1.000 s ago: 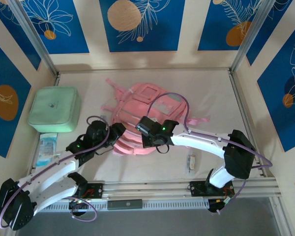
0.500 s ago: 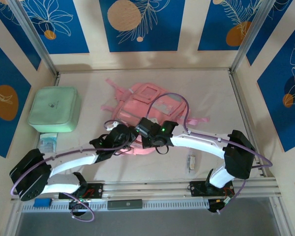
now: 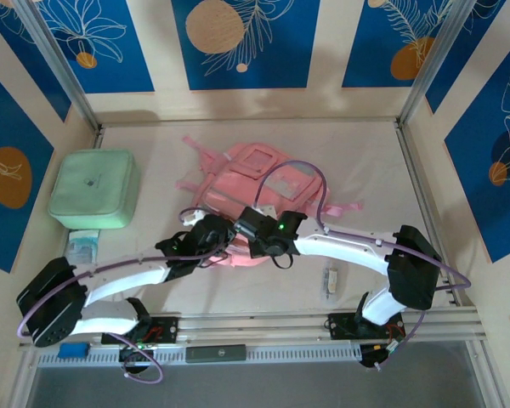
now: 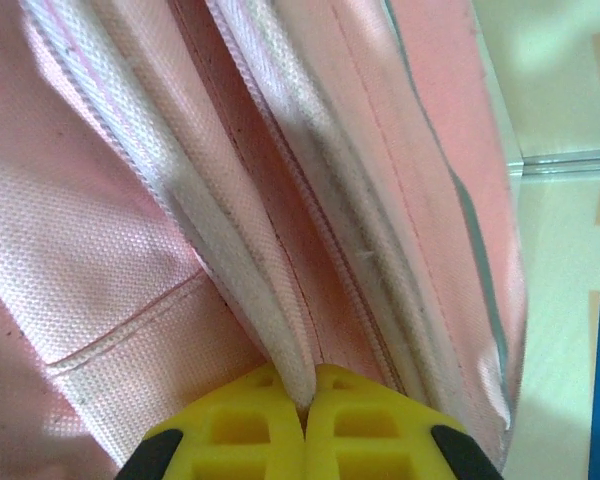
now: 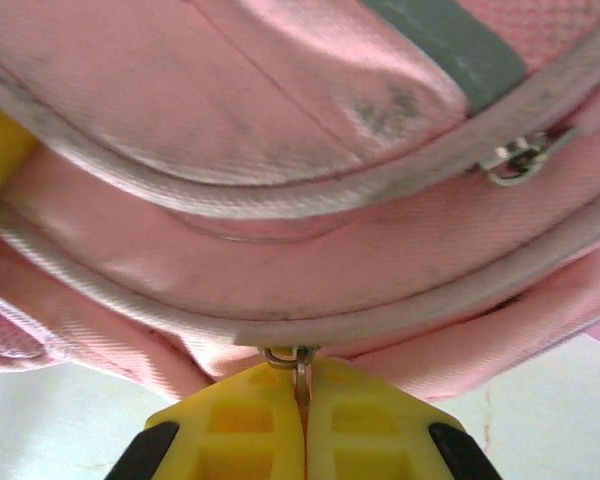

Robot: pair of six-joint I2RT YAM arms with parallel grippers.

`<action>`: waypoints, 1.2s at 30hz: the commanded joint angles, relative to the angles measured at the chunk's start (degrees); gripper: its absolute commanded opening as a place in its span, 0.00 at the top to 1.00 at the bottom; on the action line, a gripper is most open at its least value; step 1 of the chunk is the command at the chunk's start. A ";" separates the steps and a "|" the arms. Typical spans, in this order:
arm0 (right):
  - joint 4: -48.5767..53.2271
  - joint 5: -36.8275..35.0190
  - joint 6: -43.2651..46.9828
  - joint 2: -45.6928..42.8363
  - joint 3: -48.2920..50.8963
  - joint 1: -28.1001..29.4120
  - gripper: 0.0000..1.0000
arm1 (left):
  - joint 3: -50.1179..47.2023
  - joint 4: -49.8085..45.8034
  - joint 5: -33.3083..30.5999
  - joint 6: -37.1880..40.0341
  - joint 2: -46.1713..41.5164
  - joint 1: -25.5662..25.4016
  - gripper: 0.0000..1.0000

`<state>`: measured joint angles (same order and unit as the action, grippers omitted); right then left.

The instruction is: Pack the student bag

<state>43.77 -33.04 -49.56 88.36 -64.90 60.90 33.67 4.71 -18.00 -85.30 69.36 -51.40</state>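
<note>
Bearing student bag (image 3: pixel 238 183): cream table (image 3: pixel 365 170), blue-panelled walls (image 3: pixel 238 51)

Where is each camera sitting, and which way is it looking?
Top camera: up high behind the robot, looking down at the table; the left arm, right arm, pink backpack and green case show.
Left wrist camera: on the left arm, looking along its yellow left hand, shut on a white seam.
Right wrist camera: on the right arm, looking along its right hand, shut on a zipper ring.
Shared: all three see the backpack.
</note>
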 commanded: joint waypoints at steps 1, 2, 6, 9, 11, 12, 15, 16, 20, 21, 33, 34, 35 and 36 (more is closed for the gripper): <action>9.27 -7.21 -2.02 -1.62 -0.78 -1.21 1.00 | -1.52 -8.82 -1.63 4.19 -5.65 3.23 1.00; 9.85 -7.60 -2.12 -2.13 -0.21 -1.89 1.00 | -2.33 -9.12 -0.71 5.64 -6.98 4.54 1.00; 7.74 -6.15 0.30 -4.02 2.41 -7.39 1.00 | -3.91 -12.75 3.64 9.09 -11.09 10.13 1.00; 5.04 -5.04 3.16 -3.93 3.16 -13.01 1.00 | -4.23 -14.40 6.32 11.77 -13.04 13.69 1.00; 3.62 -4.76 4.98 -3.47 2.65 -16.28 1.00 | -4.14 -16.00 7.46 12.95 -14.00 15.64 1.00; 2.27 -4.34 6.30 -3.24 2.51 -17.81 1.00 | -4.36 -16.56 7.21 13.10 -14.71 16.07 1.00; -0.72 -1.24 9.29 -2.52 1.54 -20.35 1.00 | -4.93 -16.08 7.52 13.38 -15.50 16.40 1.00; -0.96 -0.45 9.83 -2.49 1.09 -20.40 1.00 | -4.72 -16.03 7.79 13.63 -15.42 16.42 1.00; -0.92 3.15 11.18 -4.80 0.97 -19.39 1.00 | -3.55 -17.20 8.54 15.19 -14.99 16.44 1.00; -1.41 4.85 11.72 -6.22 1.63 -19.08 0.98 | -3.44 -17.00 9.12 15.54 -15.04 16.45 0.99; -7.51 33.35 1.13 -10.78 4.27 -25.87 0.59 | -0.29 -21.49 9.74 20.58 -20.10 9.77 0.67; -8.79 35.19 0.22 -9.64 3.33 -26.07 0.58 | 0.15 -21.00 9.20 20.22 -19.57 8.34 0.67; -9.69 36.27 -0.94 -8.38 2.16 -26.33 0.57 | 0.39 -20.11 8.68 20.04 -18.69 7.06 0.66; -9.93 36.81 -2.19 -7.34 1.02 -26.59 0.56 | 0.74 -19.28 8.31 19.92 -17.84 6.06 0.66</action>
<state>36.77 -4.60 -46.94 78.63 -60.77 34.74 32.01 -15.07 -7.14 -66.06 50.33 -43.03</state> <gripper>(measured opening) 0.437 0.338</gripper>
